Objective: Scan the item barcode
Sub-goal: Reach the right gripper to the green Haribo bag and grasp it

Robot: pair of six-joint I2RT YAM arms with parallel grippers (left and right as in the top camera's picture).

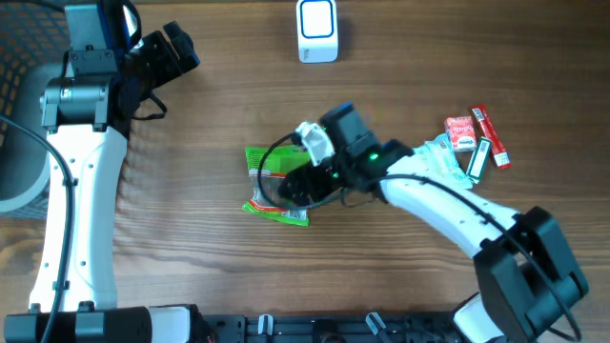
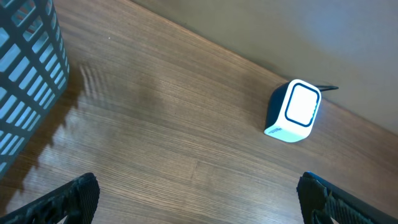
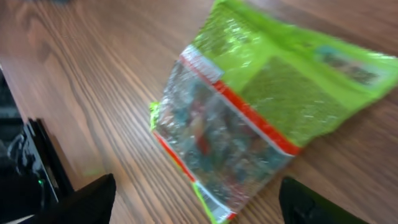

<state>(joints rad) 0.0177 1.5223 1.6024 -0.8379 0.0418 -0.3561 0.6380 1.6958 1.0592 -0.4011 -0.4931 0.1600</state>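
Note:
The item is a green snack bag (image 1: 270,162) with a clear window and red trim, lying flat on the wooden table near the middle. My right gripper (image 1: 303,187) hangs over its near end. In the right wrist view the bag (image 3: 249,106) lies just ahead of the right gripper (image 3: 199,200), whose fingers stand wide apart and touch nothing. The white barcode scanner (image 1: 316,30) stands at the table's far edge. In the left wrist view the scanner (image 2: 293,112) sits beyond my left gripper (image 2: 199,194), which is open and empty at the far left (image 1: 176,52).
Several small packets and tubes (image 1: 474,141) lie in a cluster at the right, beside the right arm. A blue-grey mesh basket (image 2: 25,81) stands at the left edge of the table.

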